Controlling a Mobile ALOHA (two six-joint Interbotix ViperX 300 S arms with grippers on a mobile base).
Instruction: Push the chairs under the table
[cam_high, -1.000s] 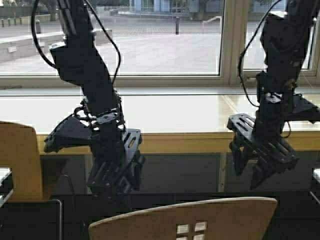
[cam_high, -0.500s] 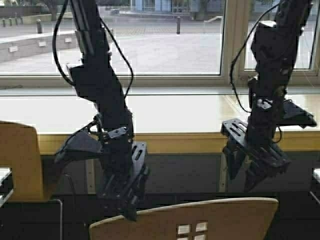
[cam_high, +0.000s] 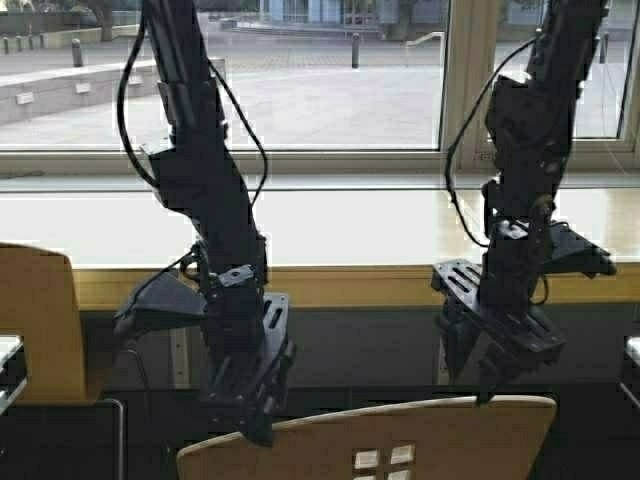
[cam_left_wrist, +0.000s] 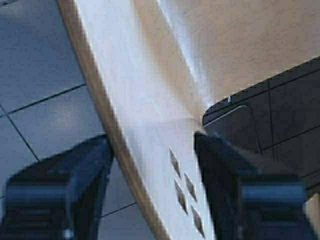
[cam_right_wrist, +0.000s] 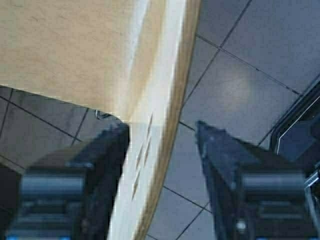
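A second tan chair (cam_high: 35, 320) stood at nine o'clock against the table (cam_high: 330, 230). At six o'clock, just short of the table, the near chair's backrest (cam_high: 400, 440) sat between both claws. The left gripper (cam_high: 255, 425) and right gripper (cam_high: 490, 385) were spread wide, each straddling its top edge; a window (cam_high: 330, 75) filled twelve o'clock.

Chair (cam_high: 420, 440): pale smooth bent plywood, visible grain. Table (cam_high: 330, 228): glossy pale top, light wood edge. Floor (cam_right_wrist: 250, 75): grey tiles, slight sheen.
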